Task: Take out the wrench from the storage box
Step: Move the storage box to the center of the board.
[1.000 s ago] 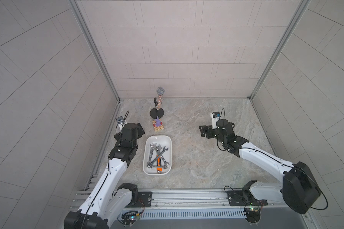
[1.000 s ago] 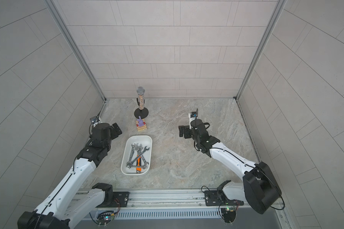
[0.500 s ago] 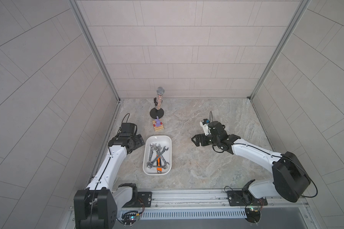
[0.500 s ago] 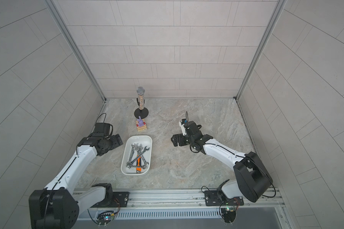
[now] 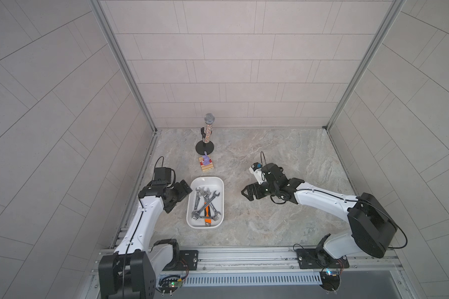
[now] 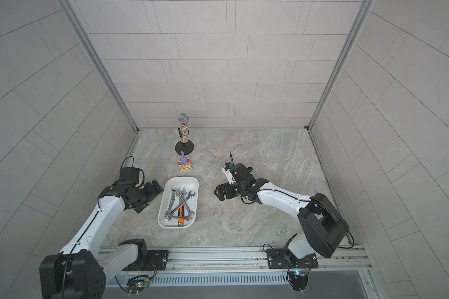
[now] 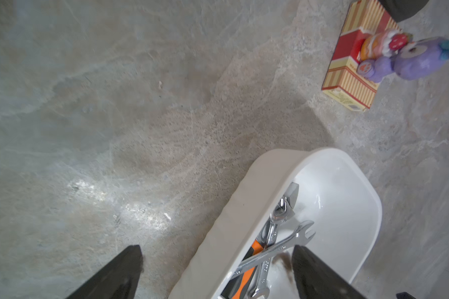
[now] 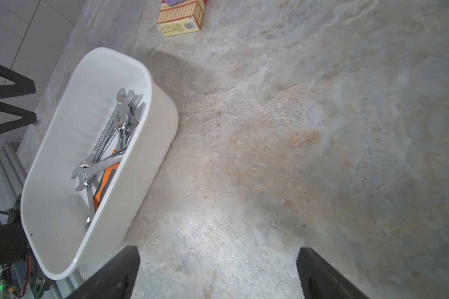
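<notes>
white plastic box (image 5: 208, 181) on stone-look table (image 5: 270, 220), left of centre, near l arm. no lid. inside: pile of steel wrenches (image 5: 205, 203) crossed over each other, w/ orange-handled tool (image 5: 207, 215) partly under them. all wrenches in the box, none out.

l pincer (image 5: 180, 198): spread wide, holding nothing, just beside box's left long wall. l wrist view: one finger (image 7: 319, 274) shows in front of box's inside, other in front of bare table. whether it's touching the rim: can't tell.

r pincer (image 5: 245, 192): spread wide, empty, low over bare table on the right of box, apart from it, tips pointing toward it.

behind box: red/yellow striped carton (image 5: 207, 168) lying flat w/ purple toy (image 5: 205, 161) on top. further back, near rear wall: mic (image 5: 208, 121) upright on black round stand.
</notes>
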Controlling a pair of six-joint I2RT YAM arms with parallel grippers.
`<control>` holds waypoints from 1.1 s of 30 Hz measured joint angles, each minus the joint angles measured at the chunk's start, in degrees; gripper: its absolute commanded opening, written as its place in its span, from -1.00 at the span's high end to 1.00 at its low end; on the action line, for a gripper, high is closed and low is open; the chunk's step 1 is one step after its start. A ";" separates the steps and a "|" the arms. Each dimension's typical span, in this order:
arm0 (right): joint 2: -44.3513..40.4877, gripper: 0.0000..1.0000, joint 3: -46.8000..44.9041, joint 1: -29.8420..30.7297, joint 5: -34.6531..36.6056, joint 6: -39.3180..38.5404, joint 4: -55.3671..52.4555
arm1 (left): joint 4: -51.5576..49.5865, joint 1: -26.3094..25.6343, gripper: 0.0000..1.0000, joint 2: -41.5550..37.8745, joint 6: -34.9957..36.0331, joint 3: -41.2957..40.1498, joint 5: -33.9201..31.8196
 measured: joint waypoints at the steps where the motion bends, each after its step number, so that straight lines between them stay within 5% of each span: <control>1: 0.11 -1.00 0.17 0.81 -0.15 -0.02 -0.02 | 0.24 0.00 -0.95 -0.76 -0.48 -0.79 0.96; 19: 9.18 -1.00 7.52 6.32 -2.64 2.10 0.44 | 7.26 -6.36 -0.79 -4.94 -5.92 -6.23 10.56; 33: 14.34 -0.39 11.30 4.28 -8.02 3.58 -1.31 | 11.80 -15.47 -0.78 -0.15 -6.93 -6.21 10.51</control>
